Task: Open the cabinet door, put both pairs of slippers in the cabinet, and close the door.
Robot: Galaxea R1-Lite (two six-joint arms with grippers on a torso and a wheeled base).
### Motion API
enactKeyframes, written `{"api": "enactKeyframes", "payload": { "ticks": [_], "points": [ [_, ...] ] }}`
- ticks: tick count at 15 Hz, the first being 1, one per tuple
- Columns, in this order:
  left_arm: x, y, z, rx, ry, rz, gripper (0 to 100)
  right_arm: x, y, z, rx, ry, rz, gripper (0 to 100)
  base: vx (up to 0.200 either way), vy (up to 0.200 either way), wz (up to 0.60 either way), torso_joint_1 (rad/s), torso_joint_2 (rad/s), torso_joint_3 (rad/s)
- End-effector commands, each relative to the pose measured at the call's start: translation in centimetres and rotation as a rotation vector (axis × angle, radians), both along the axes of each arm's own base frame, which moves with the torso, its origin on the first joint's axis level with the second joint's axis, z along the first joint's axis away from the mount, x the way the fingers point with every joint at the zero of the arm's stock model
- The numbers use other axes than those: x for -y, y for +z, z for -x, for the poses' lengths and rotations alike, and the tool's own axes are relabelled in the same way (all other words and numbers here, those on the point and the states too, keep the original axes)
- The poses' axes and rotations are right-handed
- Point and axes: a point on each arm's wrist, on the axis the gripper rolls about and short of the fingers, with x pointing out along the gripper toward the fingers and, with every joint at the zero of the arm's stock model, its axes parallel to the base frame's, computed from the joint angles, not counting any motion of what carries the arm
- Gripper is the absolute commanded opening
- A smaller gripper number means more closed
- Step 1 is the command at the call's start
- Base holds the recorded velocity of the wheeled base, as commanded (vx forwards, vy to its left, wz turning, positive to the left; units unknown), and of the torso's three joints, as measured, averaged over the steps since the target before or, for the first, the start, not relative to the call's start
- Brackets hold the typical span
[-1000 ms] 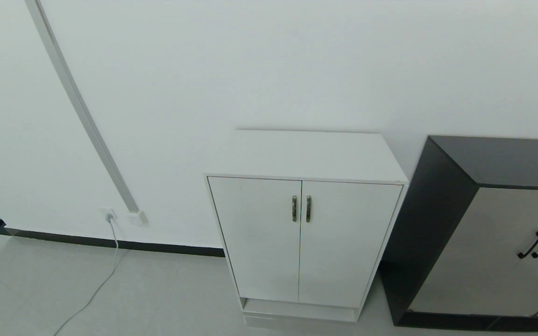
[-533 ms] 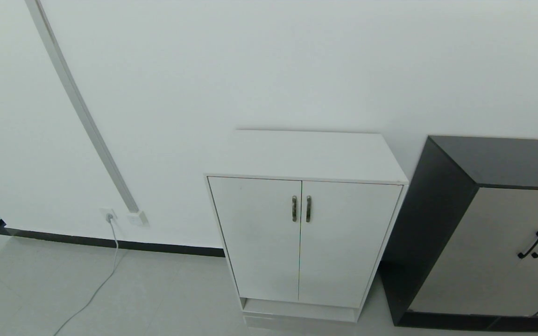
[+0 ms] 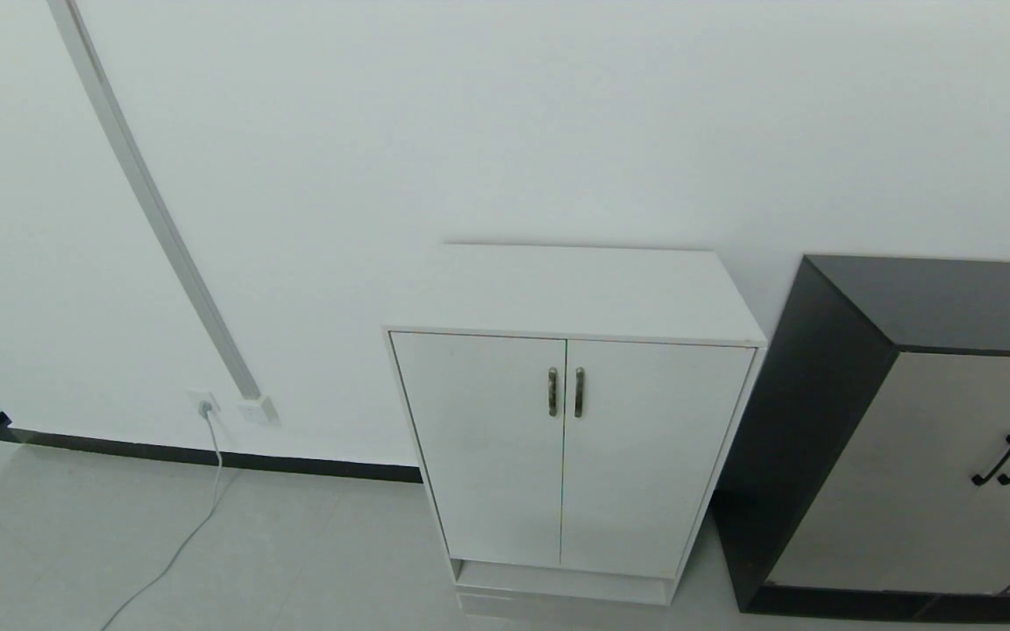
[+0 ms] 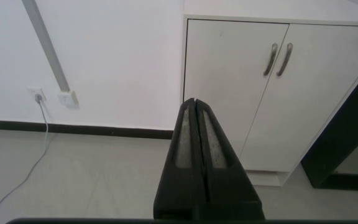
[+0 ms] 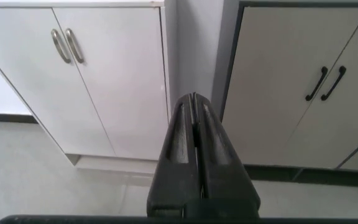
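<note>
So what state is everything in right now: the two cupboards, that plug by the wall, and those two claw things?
White cabinet: both doors shut.
Black cabinet: both doors shut.
Plug: pushed into the wall socket.
Left gripper: shut, holding nothing.
Right gripper: shut, holding nothing.

Wall point(image 3: 505, 131): painted white, edged by black skirting point(image 3: 312, 464).
Floor point(image 3: 312, 552): tiled grey.
Black cabinet point(image 3: 821, 421): stood against the wall.
</note>
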Motion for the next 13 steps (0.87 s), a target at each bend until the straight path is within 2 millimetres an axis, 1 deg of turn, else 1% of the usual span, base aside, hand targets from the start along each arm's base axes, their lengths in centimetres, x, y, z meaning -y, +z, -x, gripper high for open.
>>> {"api": "enactKeyframes", "payload": {
  "ticks": [1,13],
  "points": [
    [0.00,0.00,0.00,0.000,0.000,0.001,0,0.00,-0.06,0.17,0.023,-0.002,-0.006,0,0.000,0.000,0.00,0.000,0.00,0.000],
    [0.00,0.00,0.00,0.000,0.000,-0.005,0,-0.01,-0.03,0.17,0.026,0.005,-0.021,0,0.000,0.000,0.00,0.000,0.00,0.000]
  ]
}}
